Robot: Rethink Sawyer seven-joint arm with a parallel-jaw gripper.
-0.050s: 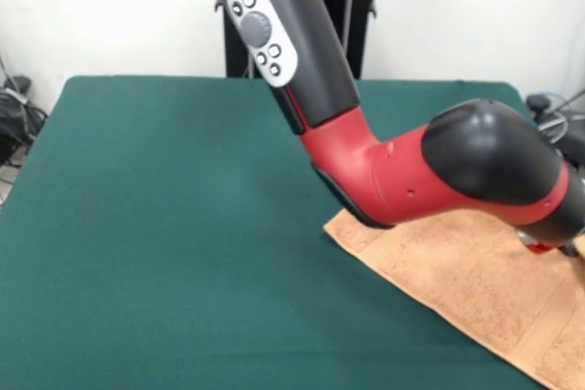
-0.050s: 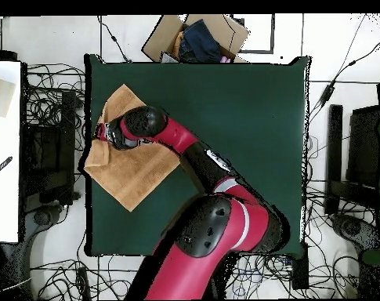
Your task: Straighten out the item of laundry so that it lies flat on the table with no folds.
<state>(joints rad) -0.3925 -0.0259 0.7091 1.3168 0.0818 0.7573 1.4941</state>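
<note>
The item of laundry, a peach-orange terry towel, lies turned like a diamond near the left edge of the green table. Its left part looks doubled over into a flap beside the gripper. My gripper is down over the towel's upper left part, and the wrist hides what is under it. In the front view the towel spreads across the table at the lower right and runs out of the picture. There the arm's black joint covers the towel's far part and most of the gripper.
The towel's left corner reaches the table's left edge. An open cardboard box with dark cloth in it stands just beyond the table's top edge. Cables lie on the floor round the table. A white surface stands to the left.
</note>
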